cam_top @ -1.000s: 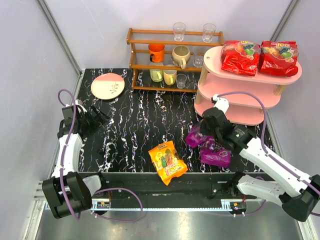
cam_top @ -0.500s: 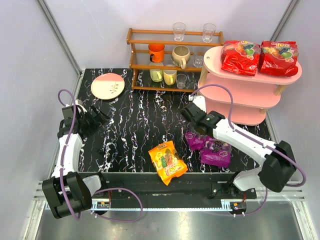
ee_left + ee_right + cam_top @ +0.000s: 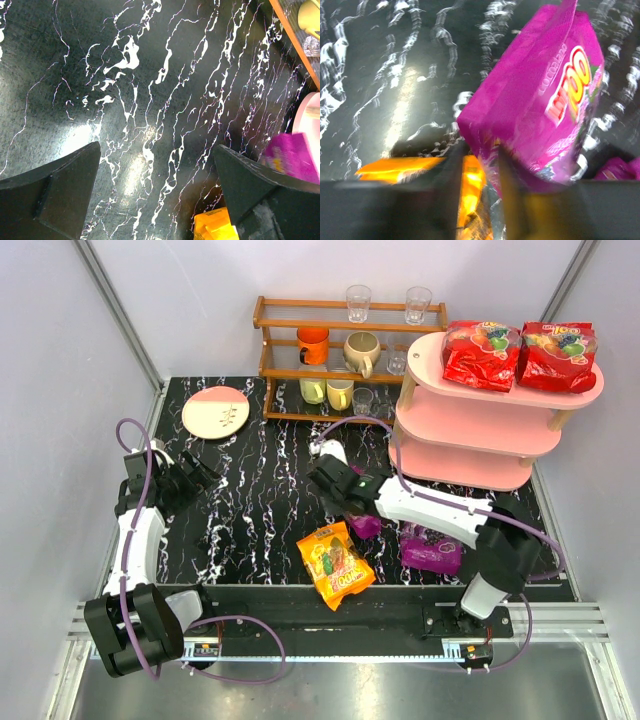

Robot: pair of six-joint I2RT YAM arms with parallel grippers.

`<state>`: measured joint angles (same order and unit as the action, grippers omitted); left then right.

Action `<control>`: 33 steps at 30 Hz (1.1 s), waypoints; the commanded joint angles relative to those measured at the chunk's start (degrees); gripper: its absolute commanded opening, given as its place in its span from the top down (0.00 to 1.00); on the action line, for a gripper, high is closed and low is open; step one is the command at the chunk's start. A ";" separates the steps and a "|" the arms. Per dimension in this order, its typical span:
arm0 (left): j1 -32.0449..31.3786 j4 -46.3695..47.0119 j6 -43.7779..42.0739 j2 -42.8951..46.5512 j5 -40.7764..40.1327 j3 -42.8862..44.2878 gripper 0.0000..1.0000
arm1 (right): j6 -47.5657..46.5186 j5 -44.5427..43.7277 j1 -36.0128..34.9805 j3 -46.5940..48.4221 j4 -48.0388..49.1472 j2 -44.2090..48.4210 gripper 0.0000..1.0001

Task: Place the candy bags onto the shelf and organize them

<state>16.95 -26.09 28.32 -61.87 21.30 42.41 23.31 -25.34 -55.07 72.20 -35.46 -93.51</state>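
Two red candy bags (image 3: 482, 355) (image 3: 557, 355) lie on the top board of the pink shelf (image 3: 470, 425). An orange bag (image 3: 335, 562) rests near the table's front edge. One purple bag (image 3: 432, 548) lies to its right. My right gripper (image 3: 358, 512) reaches over mid-table with the other purple bag (image 3: 365, 527) just below it. In the blurred right wrist view, this purple bag (image 3: 535, 100) leans against one finger of the right gripper (image 3: 480, 160). Its jaws stand parted, and the orange bag (image 3: 400, 167) shows through the gap. My left gripper (image 3: 157, 190) hangs open over bare marble.
A brown wooden rack (image 3: 340, 350) of cups and glasses stands at the back, left of the shelf. A pink-and-white plate (image 3: 215, 412) sits at the back left. The left arm (image 3: 140, 530) stays along the left edge.
My right arm swung left from beside the shelf to mid-table, dragging one purple bag along. Its jaws have parted from shut. The left arm has not moved.
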 commanded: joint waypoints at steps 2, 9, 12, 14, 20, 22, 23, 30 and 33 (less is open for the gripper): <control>0.36 0.95 -0.72 0.43 1.02 1.44 0.01 | -5.81 20.66 -1.36 4.00 11.19 -0.10 0.39; 0.36 0.95 -0.72 0.43 1.20 1.44 0.01 | -6.44 7.08 3.19 -8.73 20.97 19.41 0.00; 0.36 1.04 -0.63 0.52 1.29 1.36 0.01 | -3.28 3.11 9.60 -10.50 14.65 19.69 0.00; 0.36 1.04 -0.72 0.61 1.20 1.36 0.01 | -4.14 6.42 11.73 -12.08 14.10 19.42 0.08; 0.36 0.95 -0.72 0.61 1.02 1.18 0.01 | -20.66 22.33 12.71 -16.31 17.27 17.76 0.04; 0.45 0.95 -0.72 0.78 0.85 1.18 0.01 | -23.04 24.63 12.62 -16.31 17.27 17.49 0.00; 0.45 0.95 -0.72 0.70 0.94 1.27 0.01 | -25.31 27.08 12.79 -16.31 17.79 17.40 0.00; 0.36 1.04 -0.72 0.34 1.20 1.27 0.01 | -29.90 36.94 14.02 -11.41 16.49 9.95 0.00; 0.45 0.95 -0.72 0.61 1.11 1.18 0.01 | -31.22 39.31 13.94 -7.27 12.44 2.57 0.00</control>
<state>16.95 -26.13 28.29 -61.87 21.32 42.41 -3.68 7.25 -41.52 58.94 -20.03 -83.42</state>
